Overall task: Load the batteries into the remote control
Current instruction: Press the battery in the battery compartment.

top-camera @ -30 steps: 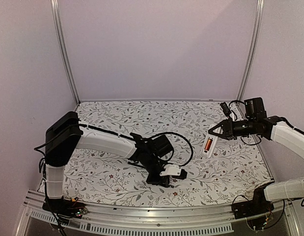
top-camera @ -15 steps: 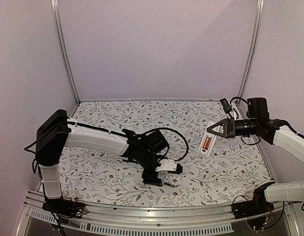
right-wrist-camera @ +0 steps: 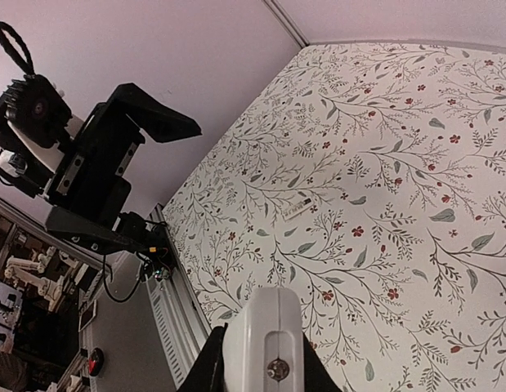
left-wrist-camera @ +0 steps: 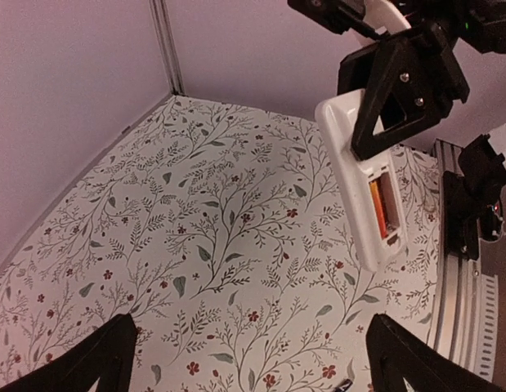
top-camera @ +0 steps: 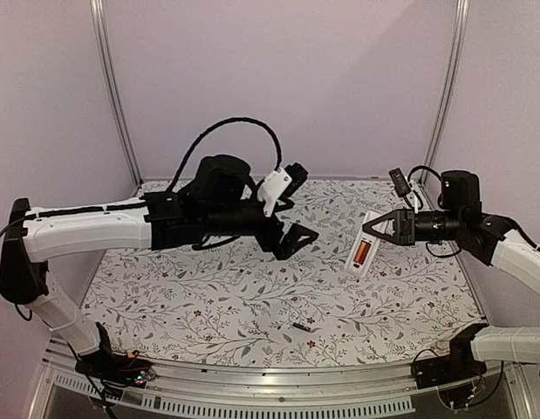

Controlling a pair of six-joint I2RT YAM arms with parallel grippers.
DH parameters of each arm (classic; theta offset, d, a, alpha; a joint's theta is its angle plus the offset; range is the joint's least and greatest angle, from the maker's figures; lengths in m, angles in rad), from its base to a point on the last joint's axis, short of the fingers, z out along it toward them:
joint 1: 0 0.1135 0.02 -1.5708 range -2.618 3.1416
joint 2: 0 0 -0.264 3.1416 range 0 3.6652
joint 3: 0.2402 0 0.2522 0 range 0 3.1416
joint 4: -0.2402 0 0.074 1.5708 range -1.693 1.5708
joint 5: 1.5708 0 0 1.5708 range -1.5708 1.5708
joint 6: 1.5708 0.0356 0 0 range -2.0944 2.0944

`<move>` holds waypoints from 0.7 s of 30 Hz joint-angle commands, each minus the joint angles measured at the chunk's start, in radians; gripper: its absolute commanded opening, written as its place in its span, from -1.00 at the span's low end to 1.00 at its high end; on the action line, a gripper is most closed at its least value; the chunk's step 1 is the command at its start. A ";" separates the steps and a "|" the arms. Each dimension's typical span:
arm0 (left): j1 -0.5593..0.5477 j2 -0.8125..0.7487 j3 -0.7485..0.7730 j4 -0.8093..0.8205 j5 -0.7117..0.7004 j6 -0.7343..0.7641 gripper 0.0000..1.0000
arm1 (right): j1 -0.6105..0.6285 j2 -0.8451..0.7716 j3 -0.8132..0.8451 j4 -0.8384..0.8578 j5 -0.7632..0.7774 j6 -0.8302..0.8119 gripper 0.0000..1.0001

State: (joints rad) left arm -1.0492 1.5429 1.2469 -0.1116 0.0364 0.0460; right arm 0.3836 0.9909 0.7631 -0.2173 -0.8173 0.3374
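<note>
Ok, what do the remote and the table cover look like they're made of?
The remote looks like smooth white moulded plastic: even colour, rounded edges and a recessed bay. The table cover seems to be a flat, matte printed sheet, maybe vinyl or paper. Its floral pattern shows no weave or gloss, so I can't tell which.

Right wrist view: the white rectangular plastic remote control (right-wrist-camera: pixel 265 343) shows end-on only, cut by the bottom edge, its bay hidden. From the top, a tiny dark slim cylinder (top-camera: pixel 300 327), too small to identify. Left gripper (left-wrist-camera: pixel 251 363) fingertips (left-wrist-camera: pixel 101 359) run off the bottom edge.
</note>
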 commanded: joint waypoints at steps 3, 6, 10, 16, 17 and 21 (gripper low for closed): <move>-0.057 0.106 0.057 0.086 0.020 -0.273 0.99 | 0.082 0.030 0.057 -0.018 0.201 0.030 -1.00; -0.094 0.156 0.107 0.071 -0.076 -0.296 0.95 | 0.112 0.040 0.058 0.003 0.229 0.054 -1.00; -0.111 0.217 0.165 0.039 -0.111 -0.311 0.67 | 0.125 0.053 0.062 0.024 0.238 0.079 -1.00; -0.115 0.283 0.231 0.000 -0.063 -0.315 0.33 | 0.137 0.058 0.059 0.050 0.234 0.103 -1.00; -0.115 0.293 0.243 -0.006 -0.055 -0.315 0.30 | 0.138 0.057 0.058 0.055 0.234 0.106 -1.00; -0.117 0.322 0.271 -0.024 -0.020 -0.324 0.17 | 0.143 0.052 0.058 0.062 0.232 0.115 -1.00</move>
State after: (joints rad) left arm -1.1606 1.8332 1.4853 -0.0944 -0.0269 -0.2661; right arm 0.5148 1.0451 0.7975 -0.1921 -0.5957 0.4313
